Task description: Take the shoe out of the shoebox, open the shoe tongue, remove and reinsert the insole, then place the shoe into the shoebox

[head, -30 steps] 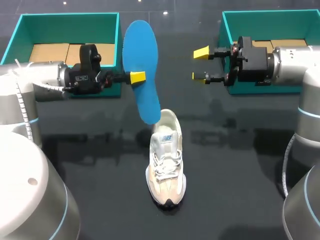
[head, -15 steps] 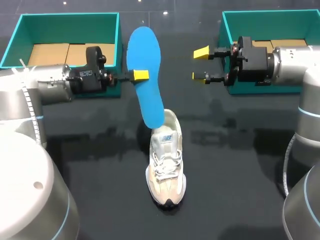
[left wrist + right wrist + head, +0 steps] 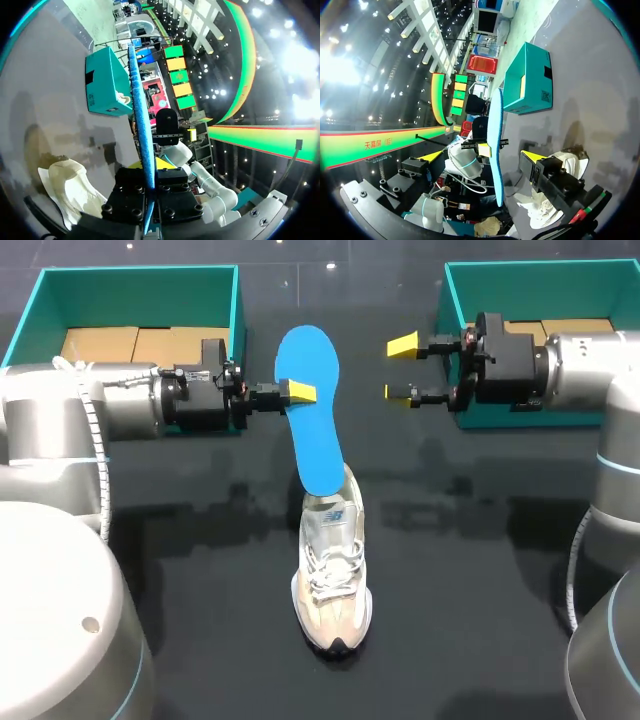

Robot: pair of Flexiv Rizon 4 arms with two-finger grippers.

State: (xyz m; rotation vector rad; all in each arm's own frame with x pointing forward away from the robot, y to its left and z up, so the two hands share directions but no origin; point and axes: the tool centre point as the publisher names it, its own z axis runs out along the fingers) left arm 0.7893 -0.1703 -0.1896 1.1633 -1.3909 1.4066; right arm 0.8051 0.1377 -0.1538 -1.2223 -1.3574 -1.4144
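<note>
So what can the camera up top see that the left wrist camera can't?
Only the head view shows the left shoebox, the laces and toe of the shoe, and the wide blue face of the insole. Only the left wrist view shows the insole edge-on, as a thin blue line pinched in the left gripper, and an outer side wall of the right shoebox. Both views show the insole, the shoe on the table and the right shoebox.
</note>
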